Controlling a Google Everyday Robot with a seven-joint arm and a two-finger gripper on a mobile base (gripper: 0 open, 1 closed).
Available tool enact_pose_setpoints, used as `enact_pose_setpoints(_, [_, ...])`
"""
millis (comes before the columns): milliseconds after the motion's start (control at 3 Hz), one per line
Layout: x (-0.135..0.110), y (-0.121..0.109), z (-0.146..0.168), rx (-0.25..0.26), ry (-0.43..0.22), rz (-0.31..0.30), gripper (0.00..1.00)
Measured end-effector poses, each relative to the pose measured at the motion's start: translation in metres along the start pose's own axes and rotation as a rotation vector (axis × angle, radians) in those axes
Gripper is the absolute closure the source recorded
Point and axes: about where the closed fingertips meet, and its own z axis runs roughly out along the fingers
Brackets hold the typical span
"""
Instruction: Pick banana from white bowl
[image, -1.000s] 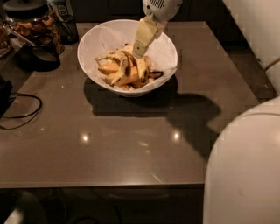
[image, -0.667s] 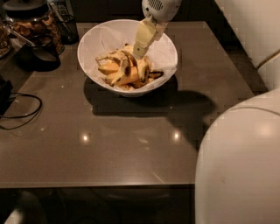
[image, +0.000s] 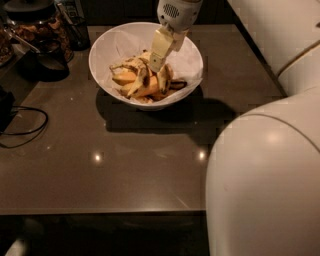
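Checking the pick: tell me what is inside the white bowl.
Bananas on white paper, with the gripper down among them. The bowl's bottom beneath is hidden.

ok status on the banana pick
gripper down inside white bowl, tip at the pile. banana lying in bowl, not yet lifted. other bananas packed against it.

Foreground arm (image: 265, 175) farther left; hand (image: 157, 65) slightly lower in white bowl (image: 116, 44).

Surface (image: 125, 165): white bowl (image: 145, 103) at far centre, banana (image: 139, 75) in it. Gripper (image: 156, 65): over the bowl, tip at the pile. Jars (image: 40, 30): far left. Cable (image: 25, 127): left edge.
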Motion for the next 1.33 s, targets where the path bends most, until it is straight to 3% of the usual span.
enact_pose_setpoints(1333, [-0.002, -0.011, 0.029, -0.038, 0.034, 0.016, 0.35])
